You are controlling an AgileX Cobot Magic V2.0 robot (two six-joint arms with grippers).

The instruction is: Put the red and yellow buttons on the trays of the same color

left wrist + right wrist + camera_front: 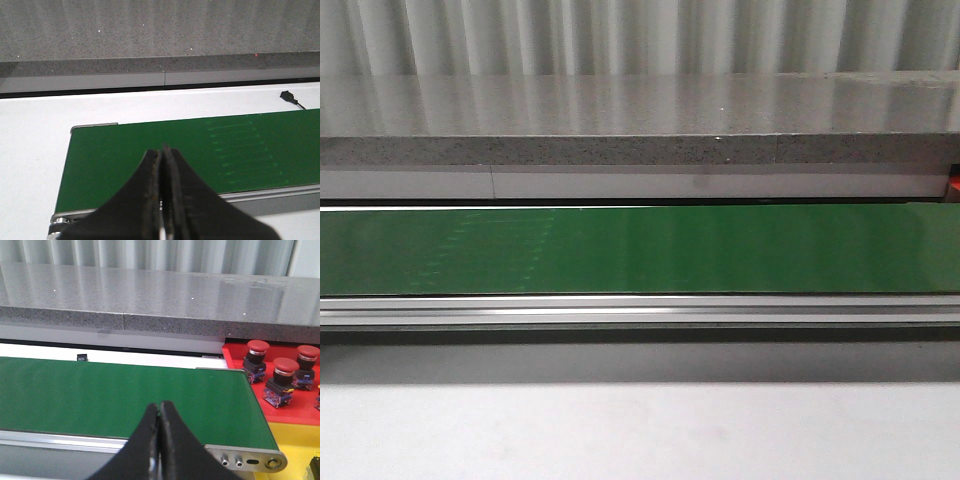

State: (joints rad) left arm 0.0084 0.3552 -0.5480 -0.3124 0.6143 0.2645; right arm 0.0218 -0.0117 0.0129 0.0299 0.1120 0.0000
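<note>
I've got a bare green conveyor belt [640, 250] across the front view, nothing riding on it. My left end effector [162, 155] is pressed together and empty, hanging over the belt's left end. My right end effector [160, 410] is likewise closed on nothing, poised over the belt's right end. Beyond that end sits the red tray [295, 412], with three red buttons [280, 382] already standing on it, and the yellow tray [295, 440] just beside it; something dark shows at its edge, too cropped to name. I read this as waiting for the next button. Next I'd need the fingers spread first, then a drop onto whichever colour arrives.
</note>
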